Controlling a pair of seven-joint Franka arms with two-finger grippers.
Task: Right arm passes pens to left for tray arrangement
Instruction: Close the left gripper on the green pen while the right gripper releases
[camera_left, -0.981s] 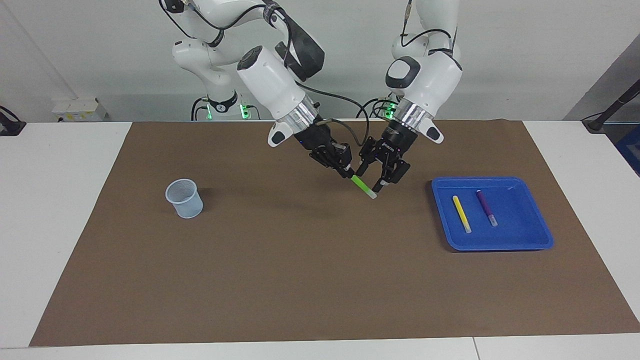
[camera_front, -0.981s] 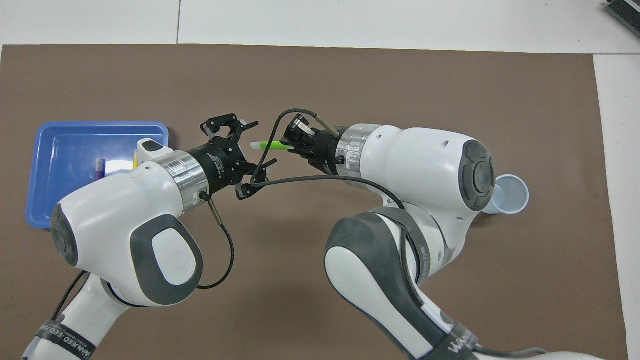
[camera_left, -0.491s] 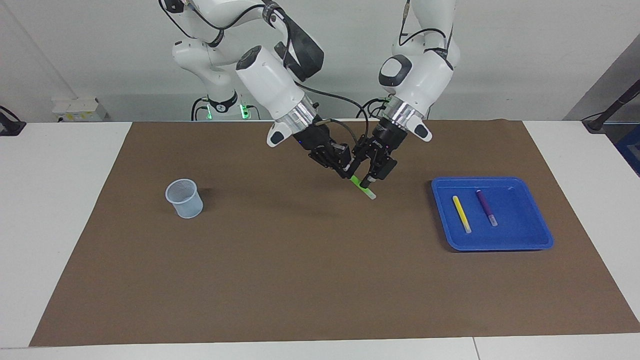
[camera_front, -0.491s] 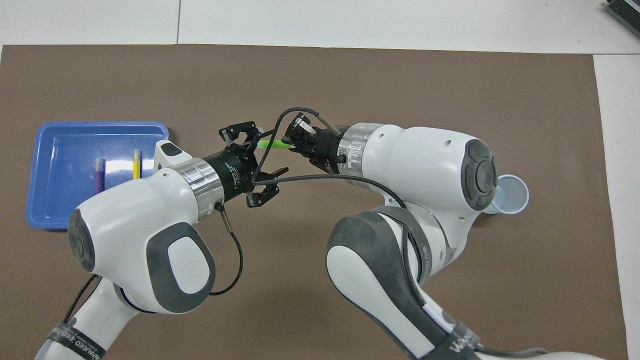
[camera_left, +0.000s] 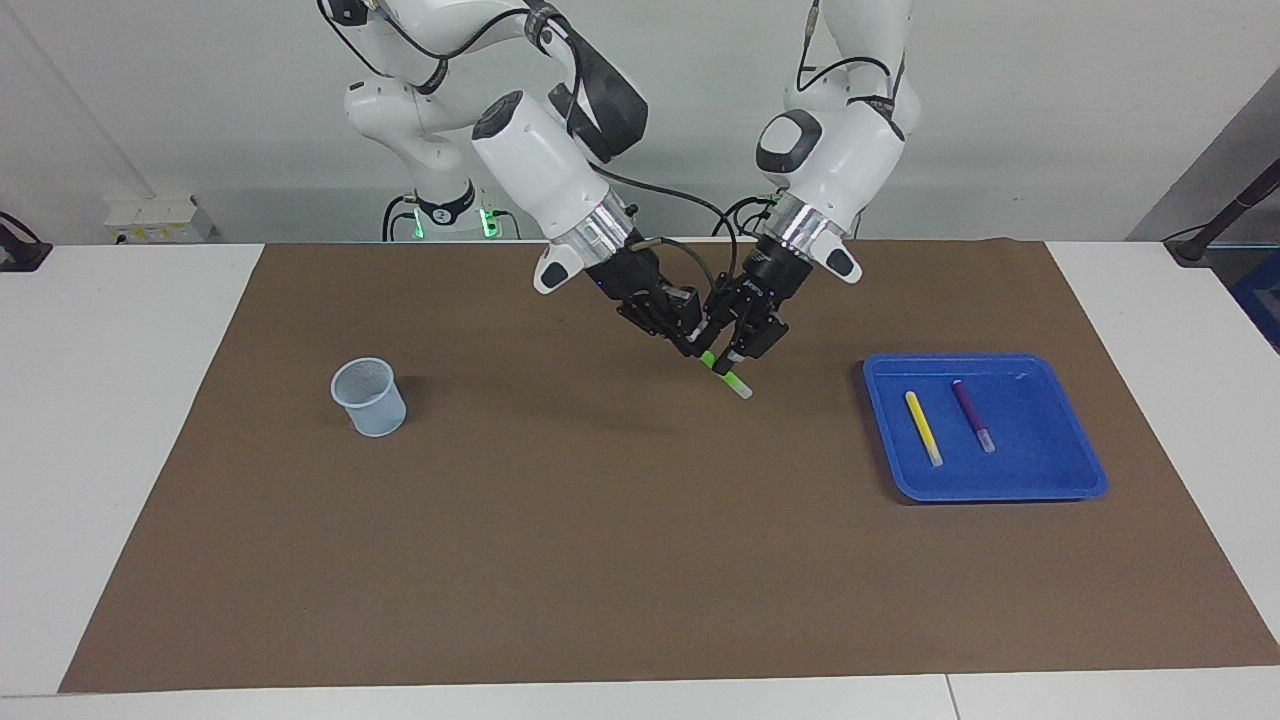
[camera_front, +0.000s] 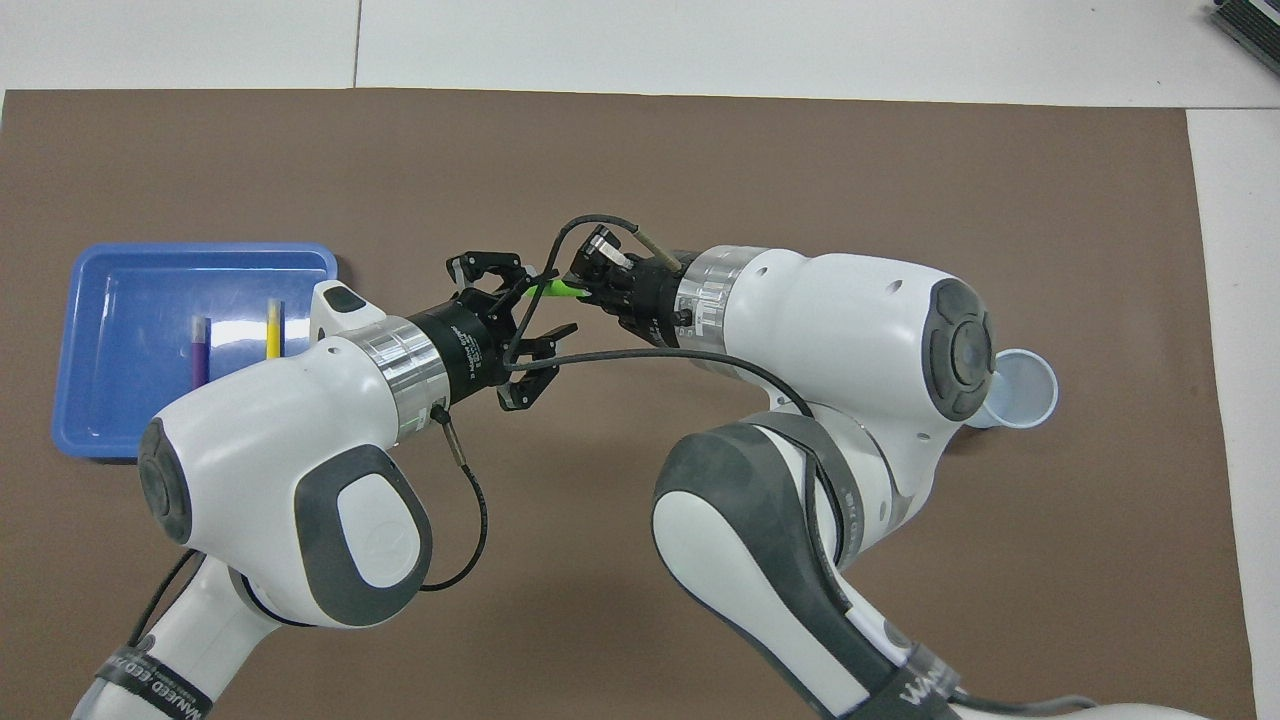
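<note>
Two slim marker pens already lie in the shallow bright-blue plastic tray, my landmark here: the yellow pen and the purple pen, side by side, apart, pale ends pointing away from the robots. I see the tray on the brown mat that covers the white bench, toward the left arm's end.

Beside the tray, toward the middle of the mat, both arms meet in the air. My right claw is clenched on the upper end of the green marker pen, which slants down toward the tray with its whitish tip lowest, clear of the mat. My left claw sits around the same pen just below the right one; I cannot tell whether its fingers have pinched the pen or still stand off it.

Well apart from the tray, toward the right arm's end, a small pale-blue mesh cup stands upright.
</note>
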